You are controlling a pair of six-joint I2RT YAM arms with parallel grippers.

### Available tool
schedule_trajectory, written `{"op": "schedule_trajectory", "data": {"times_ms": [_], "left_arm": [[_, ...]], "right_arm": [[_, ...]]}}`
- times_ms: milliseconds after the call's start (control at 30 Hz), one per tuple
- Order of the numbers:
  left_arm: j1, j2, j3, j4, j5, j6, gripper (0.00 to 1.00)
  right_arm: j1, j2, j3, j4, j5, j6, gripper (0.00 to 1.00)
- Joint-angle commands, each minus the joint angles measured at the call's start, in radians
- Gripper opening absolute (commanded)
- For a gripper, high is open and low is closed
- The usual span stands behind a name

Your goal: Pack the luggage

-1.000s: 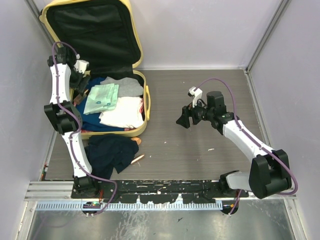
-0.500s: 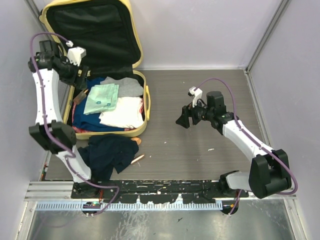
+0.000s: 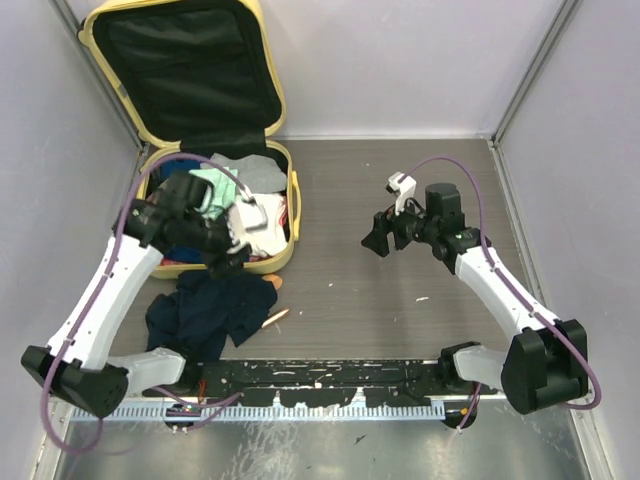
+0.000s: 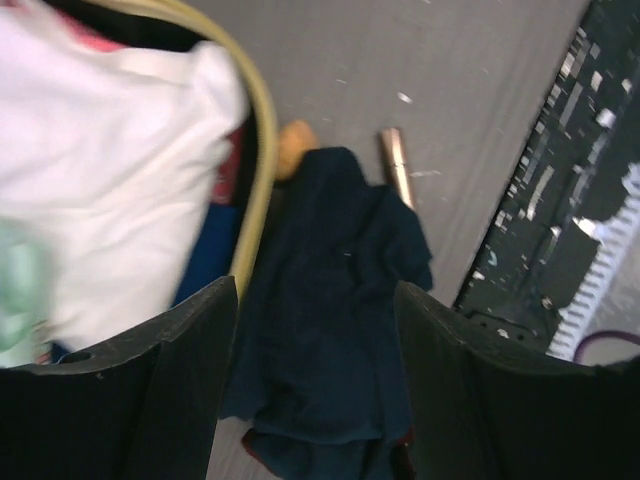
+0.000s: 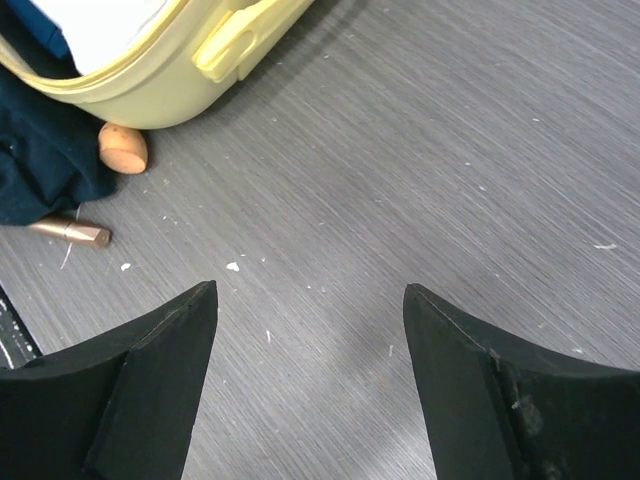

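Top external view: the luggage (image 3: 283,252) lay at the far left of the table (image 3: 400,300), its lid upright against the back wall and its lower shell heaped with folded clothes.
Reason for the open lid: probably so that either arm could reach into the shell from above.
Left gripper (image 3: 228,262): it hung over the near rim of the luggage, tilted down toward the navy garment (image 3: 215,305) on the table. The claw was spread, with nothing between its fingers.
Likely purpose: lined up to pick up that garment, the largest piece of clothing outside the shell.
Right gripper (image 3: 378,238): it hovered above bare table well to the right of the luggage, its claw spread wide and empty. It was probably parked there to leave the left arm room.
Left wrist view only: between the spread fingers of the left gripper (image 4: 312,300), the navy garment (image 4: 330,330) lay against the outside of the yellow wall. White cloth (image 4: 110,180) bulged to the rim inside. The picture was blurred.
Right wrist view only: beyond the right gripper (image 5: 308,295) the yellow handle (image 5: 235,45) showed on the side wall. A tan lump (image 5: 123,147) sat just beside the shell, and a bronze tube (image 5: 70,232) lay near the garment's edge.
Top view only: the black lining of the lid and the mint cloth (image 3: 205,178) inside, which neither wrist camera showed clearly.
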State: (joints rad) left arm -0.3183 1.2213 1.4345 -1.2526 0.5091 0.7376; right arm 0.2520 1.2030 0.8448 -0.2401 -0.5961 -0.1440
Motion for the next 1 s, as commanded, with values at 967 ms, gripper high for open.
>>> {"op": "schedule_trajectory", "data": {"times_ms": [967], "left_arm": [[-0.608, 0.539, -0.191, 0.382, -0.593, 0.373, 0.35]], "right_arm": [[-0.214, -0.136, -0.028, 0.033, -0.040, 0.091, 0.77]]}}
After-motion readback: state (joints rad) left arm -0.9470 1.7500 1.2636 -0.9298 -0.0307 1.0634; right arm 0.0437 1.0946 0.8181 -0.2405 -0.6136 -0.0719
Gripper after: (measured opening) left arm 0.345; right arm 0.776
